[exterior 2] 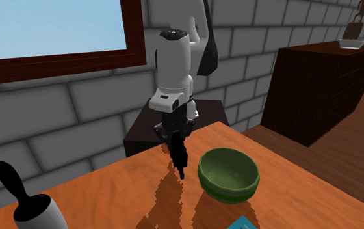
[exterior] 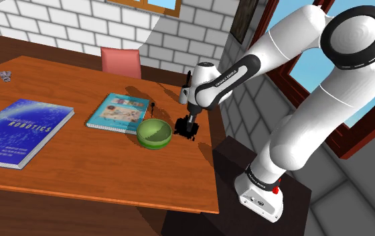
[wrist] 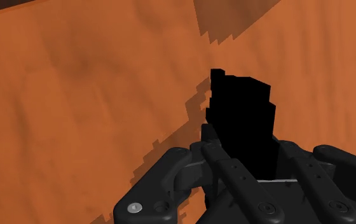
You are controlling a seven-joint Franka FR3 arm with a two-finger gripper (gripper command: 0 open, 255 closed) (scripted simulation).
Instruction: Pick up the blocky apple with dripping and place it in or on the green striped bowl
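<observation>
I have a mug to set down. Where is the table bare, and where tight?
Bare wood lies between the blue robotics book and the teal book, and along the edge in front of the green bowl. Tight: bowl, gripper and black blocky apple cluster together.

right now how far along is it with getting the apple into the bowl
Done: the gripper is down at the black blocky apple and looks shut on its sides. In hand: that grasp, low at the table, right beside the green bowl. Left: lift the apple, carry it over the bowl, which holds nothing, and let go.
</observation>
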